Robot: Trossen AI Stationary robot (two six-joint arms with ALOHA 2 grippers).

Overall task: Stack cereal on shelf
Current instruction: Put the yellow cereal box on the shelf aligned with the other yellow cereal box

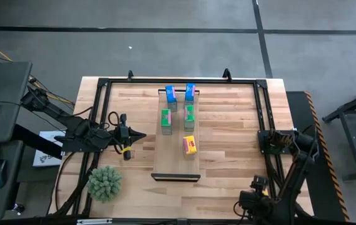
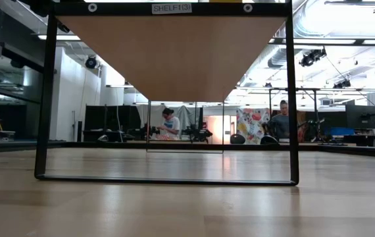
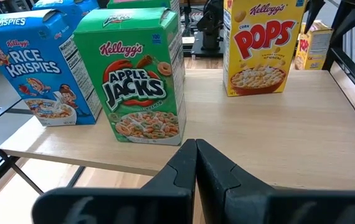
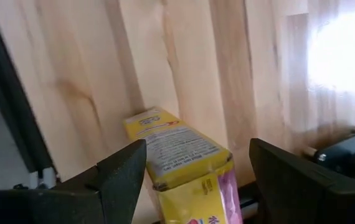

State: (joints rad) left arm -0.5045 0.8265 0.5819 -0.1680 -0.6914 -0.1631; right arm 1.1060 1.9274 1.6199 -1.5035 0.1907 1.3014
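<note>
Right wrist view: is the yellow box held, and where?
Not held. The right gripper is open, jaws either side of the yellow box, clear of it. The left gripper is shut, empty.

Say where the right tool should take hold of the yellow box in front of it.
Probably grip the yellow box across its narrow width, near its upper end, approaching straight along the right tool's present line. Its open fingers already flank the box, which sits slightly skewed between them.

Five upright cereal boxes (image 1: 189, 145) on the pale shelf (image 1: 175, 167) — blue, green, one yellow.
</note>
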